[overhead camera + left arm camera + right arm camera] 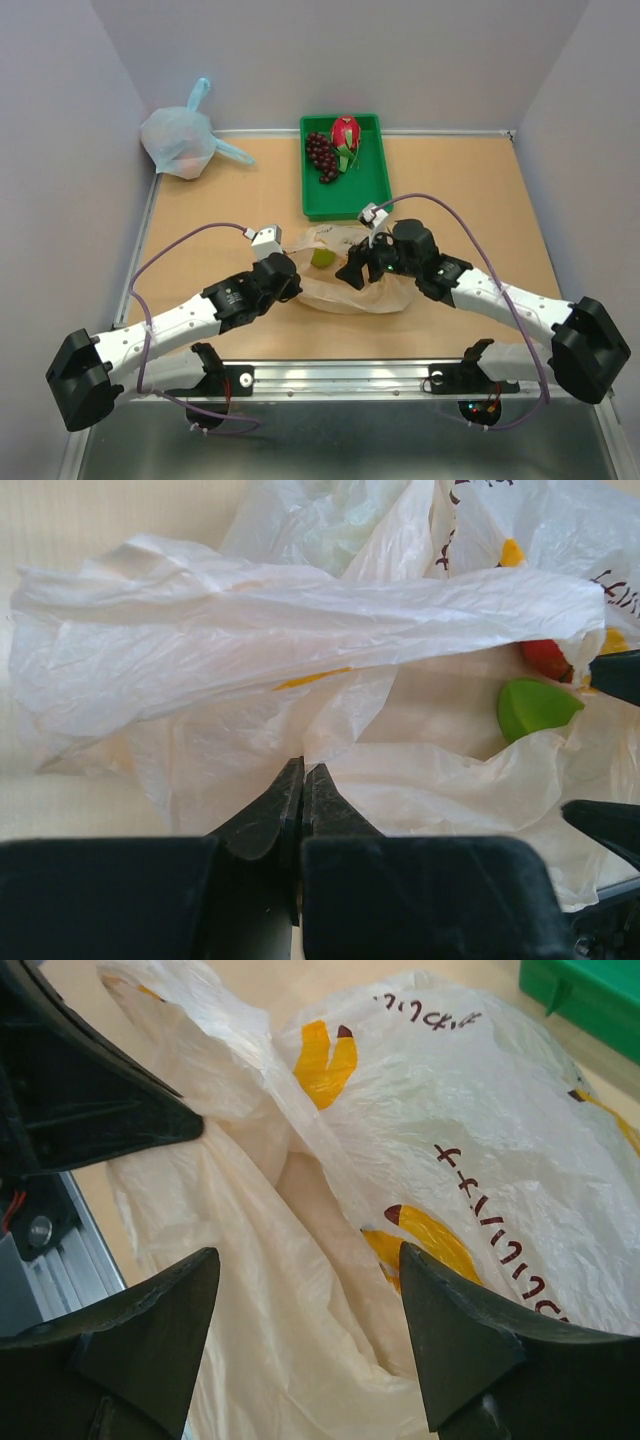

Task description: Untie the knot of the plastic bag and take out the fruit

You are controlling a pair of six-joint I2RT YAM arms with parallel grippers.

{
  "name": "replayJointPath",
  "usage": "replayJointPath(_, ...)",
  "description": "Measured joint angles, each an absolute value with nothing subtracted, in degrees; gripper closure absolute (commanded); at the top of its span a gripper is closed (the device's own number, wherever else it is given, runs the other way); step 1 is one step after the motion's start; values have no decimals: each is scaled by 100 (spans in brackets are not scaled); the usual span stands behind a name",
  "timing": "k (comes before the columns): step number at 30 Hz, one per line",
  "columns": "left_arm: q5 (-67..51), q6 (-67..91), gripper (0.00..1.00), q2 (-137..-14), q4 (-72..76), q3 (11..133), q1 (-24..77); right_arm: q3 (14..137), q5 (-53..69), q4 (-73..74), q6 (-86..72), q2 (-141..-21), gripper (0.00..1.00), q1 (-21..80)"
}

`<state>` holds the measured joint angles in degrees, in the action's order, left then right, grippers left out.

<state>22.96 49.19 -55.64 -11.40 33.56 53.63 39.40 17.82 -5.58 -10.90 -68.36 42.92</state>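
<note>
The peach plastic bag [345, 288] lies crumpled and opened at the table's near centre. My left gripper [292, 280] is at its left edge; in the left wrist view the gripper [302, 767] is shut on a fold of the bag [250, 650]. Inside the bag's mouth are a green fruit piece [535, 708] [323, 258] and a red piece [548, 658]. My right gripper [355, 270] is open over the bag; in the right wrist view the gripper [308, 1260] has the bag [450, 1110] between its jaws. Dark grapes [322, 155] and a dragon fruit [347, 132] lie in the green tray [375, 185].
A pale blue knotted bag [180, 140] sits in the far left corner. The green tray's corner shows in the right wrist view [590, 995]. A metal rail [340, 378] runs along the near edge. Walls enclose the table on three sides.
</note>
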Motion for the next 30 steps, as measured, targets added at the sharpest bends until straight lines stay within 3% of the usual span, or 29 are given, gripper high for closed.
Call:
replayJointPath(5, 2298, 4925, 91, -5575, -1208, 3380, 5363, 3938, 1476, -565, -1076, -7006, 21, 4359)
replayJointPath(12, 2294, 4989, 91, -5623, -1280, 3380, 5363, 3975, 620, -499, -980, -5784, 16, 4370)
replayJointPath(16, 2294, 4993, 91, -5677, -1280, 3380, 5363, 4331, 749, -292, -915, -5461, 17, 4370)
replayJointPath(30, 2231, 4989, 91, -5763, -1313, 3577, 5363, 4517, 1994, 209, -746, -7140, 18, 4541)
